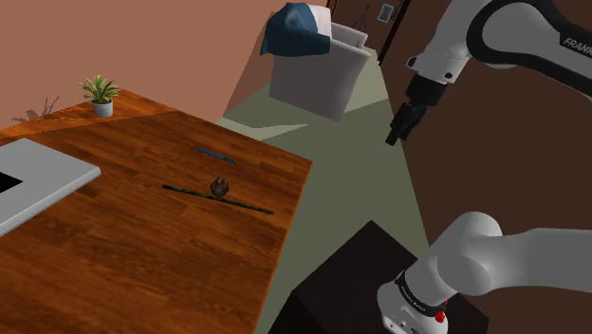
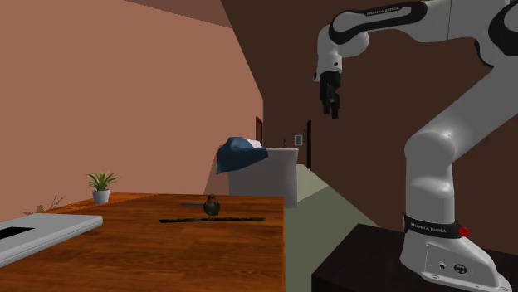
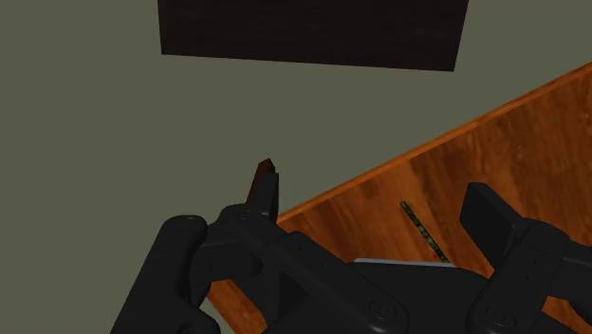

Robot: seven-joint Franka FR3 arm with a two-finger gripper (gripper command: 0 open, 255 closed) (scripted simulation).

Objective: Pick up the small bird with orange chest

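**Bird pickup: jaws wide, off the counter's edge**

1. Stand and arm. The stand [image 1: 353,285] sits just off the counter [image 1: 142,256], on its long free edge. The arm rises from the stand and carries the jaws high above that edge, over the floor [image 3: 95,142] rather than over the counter top.

2. Jaws. They are spread wide and hold nothing. In the wrist view the two fingers [image 3: 491,220] stand well apart, with the counter's edge running below them.

3. Target. The bird [image 1: 220,187] stands on the counter, a short way in from the free edge and well apart from the jaws. It rests on or against a thin dark strip [image 1: 242,204] that lies flat on the counter, roughly along the line of approach from the edge.

4. Orientation. In the second exterior view the bird [image 2: 211,206] looks taller than wide, so its long axis is judged to be upright. Which way it faces is too small to tell.

5. Handling. The bird is judged to be a small, light, rigid figure with a rounded body that may slip or tip. Take hold across the widest part of the body, below the head, with the jaws coming down from above. Keep the fingertips clear of the strip.

6. Farther in on the counter: a thin blue rod [image 1: 216,154], then a white slab [image 1: 43,176] at the far side, then a potted plant [image 1: 101,95] at the far corner.

7. Beyond the counter: an armchair [image 1: 318,76].
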